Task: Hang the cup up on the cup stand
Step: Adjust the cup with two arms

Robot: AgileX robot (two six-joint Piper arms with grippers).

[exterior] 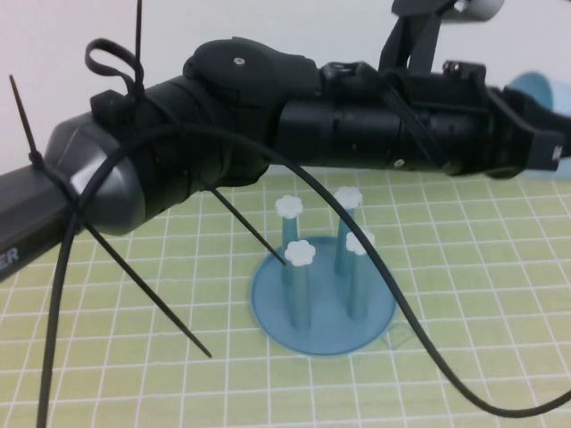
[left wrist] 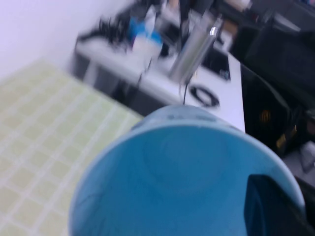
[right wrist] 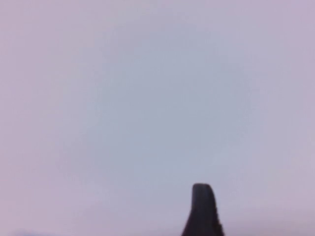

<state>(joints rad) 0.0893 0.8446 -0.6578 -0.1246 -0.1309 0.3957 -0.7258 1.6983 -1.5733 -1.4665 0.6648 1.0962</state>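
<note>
The cup stand (exterior: 323, 312) is a round blue dish with four upright blue pegs topped by white flower caps, standing mid-table on the green grid mat. My left arm reaches across above it toward the right. My left gripper (exterior: 549, 125) is shut on the light blue cup (exterior: 540, 89), held high at the far right edge, well above and to the right of the stand. In the left wrist view the cup's open mouth (left wrist: 182, 182) fills the picture, with one dark finger (left wrist: 275, 206) inside its rim. My right gripper (right wrist: 203, 211) faces a blank pale wall.
The left arm's black cables and zip-tie ends (exterior: 161, 294) hang in front of the stand in the high view. Part of the left arm (exterior: 419, 36) shows at the top back. A cluttered desk (left wrist: 162, 73) lies beyond the mat's edge in the left wrist view.
</note>
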